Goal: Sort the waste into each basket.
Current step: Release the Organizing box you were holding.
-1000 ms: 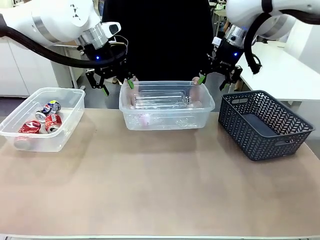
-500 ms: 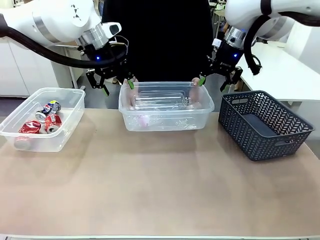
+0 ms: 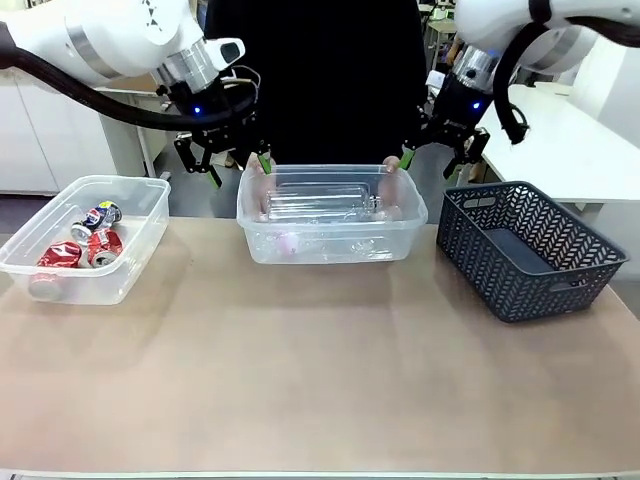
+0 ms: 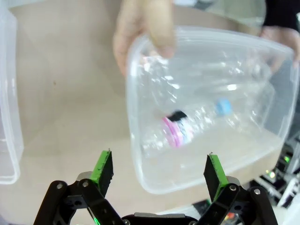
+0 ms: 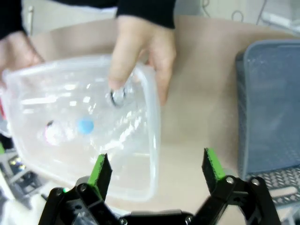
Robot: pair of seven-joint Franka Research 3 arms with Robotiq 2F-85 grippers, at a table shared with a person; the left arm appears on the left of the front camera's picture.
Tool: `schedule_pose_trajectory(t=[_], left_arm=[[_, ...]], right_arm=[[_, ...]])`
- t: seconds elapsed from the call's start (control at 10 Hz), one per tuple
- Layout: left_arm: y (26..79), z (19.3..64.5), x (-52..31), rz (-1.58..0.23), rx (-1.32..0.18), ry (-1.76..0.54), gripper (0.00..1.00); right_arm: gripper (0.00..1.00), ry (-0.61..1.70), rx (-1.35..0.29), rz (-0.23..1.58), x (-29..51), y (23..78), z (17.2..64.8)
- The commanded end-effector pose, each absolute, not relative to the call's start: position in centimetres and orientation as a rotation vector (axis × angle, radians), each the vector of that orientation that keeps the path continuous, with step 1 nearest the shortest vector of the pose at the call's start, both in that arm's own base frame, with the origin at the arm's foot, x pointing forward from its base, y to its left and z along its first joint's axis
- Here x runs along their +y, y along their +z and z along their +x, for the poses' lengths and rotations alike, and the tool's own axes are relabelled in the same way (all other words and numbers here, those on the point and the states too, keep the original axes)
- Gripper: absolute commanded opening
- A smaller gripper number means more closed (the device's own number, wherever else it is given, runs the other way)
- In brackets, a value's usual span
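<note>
A clear tub (image 3: 415, 213) stands at the table's far middle with clear plastic bottles (image 3: 320, 200) in it. The person's hands (image 3: 392, 186) hold it at both ends. My left gripper (image 3: 238, 170) hovers open just above its left end, and my right gripper (image 3: 428, 164) hovers open above its right end. In the left wrist view the open gripper (image 4: 158, 168) looks down on the tub (image 4: 140, 154), a pink-labelled bottle (image 4: 176, 131) and a hand (image 4: 145, 33). The right wrist view has its open gripper (image 5: 155, 168) over the tub's rim (image 5: 152, 140) and a hand (image 5: 140, 56). A second clear tub (image 3: 148, 232) at the left holds crushed cans (image 3: 60, 255).
A dark lattice basket (image 3: 525, 245) stands at the right, close to the middle tub, and appears beside it in the right wrist view (image 5: 272, 117). The person in black stands at the far edge. The near half of the table (image 3: 320, 380) is bare.
Both grippers have risen slightly above the middle tub's ends. The person's hands have kept that tub in about the same place.
</note>
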State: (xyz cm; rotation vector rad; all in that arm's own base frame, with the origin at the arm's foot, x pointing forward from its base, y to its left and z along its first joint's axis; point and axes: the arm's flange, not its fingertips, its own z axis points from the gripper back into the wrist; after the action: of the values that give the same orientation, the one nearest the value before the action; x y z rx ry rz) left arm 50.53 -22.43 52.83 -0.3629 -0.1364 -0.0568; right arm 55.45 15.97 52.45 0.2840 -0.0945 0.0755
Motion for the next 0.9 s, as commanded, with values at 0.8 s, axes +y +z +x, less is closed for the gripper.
schedule_pose_trajectory(t=[0.8], left_arm=[[58.5, 33.5, -17.7, -0.29, -0.117, -0.373, 1.0]], right_arm=[[1.0, 0.31, -0.155, 0.24, 11.2, 58.2, 29.3]])
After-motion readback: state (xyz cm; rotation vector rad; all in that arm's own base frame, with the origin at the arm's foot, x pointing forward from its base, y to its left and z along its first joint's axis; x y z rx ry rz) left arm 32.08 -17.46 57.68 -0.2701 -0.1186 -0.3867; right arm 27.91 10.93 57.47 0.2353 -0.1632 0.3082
